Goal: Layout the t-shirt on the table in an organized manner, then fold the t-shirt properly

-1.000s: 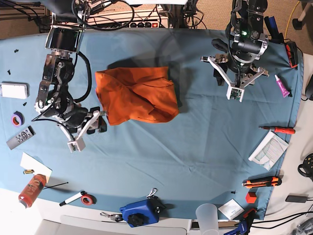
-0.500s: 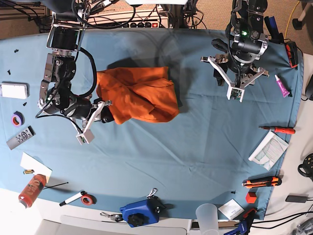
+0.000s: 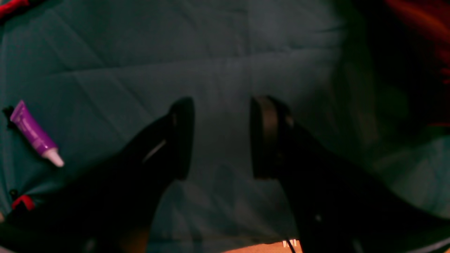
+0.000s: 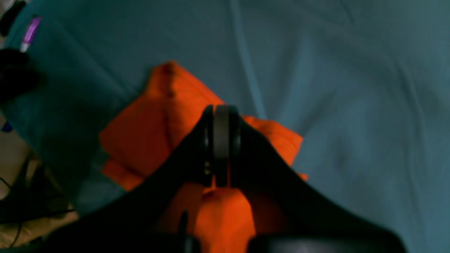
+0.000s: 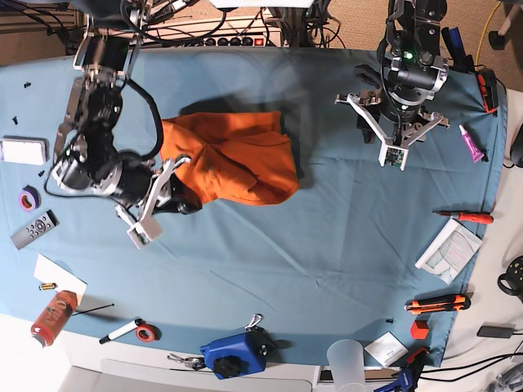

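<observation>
The t-shirt is plain bright orange fabric, bunched into a rumpled, roughly rectangular heap with diagonal folds across it, lying on the upper middle of the tabletop. Its lower left corner is drawn out toward the tabletop's left side. The tabletop is draped in a wrinkled blue-teal cloth and reaches far beyond the shirt on every side.

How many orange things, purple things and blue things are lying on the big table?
Orange: 4, the t-shirt, bottle, screwdriver, utility knife
Purple: 2, the tube, tape roll
Blue: 1, the blue gadget
Total: 7
</observation>
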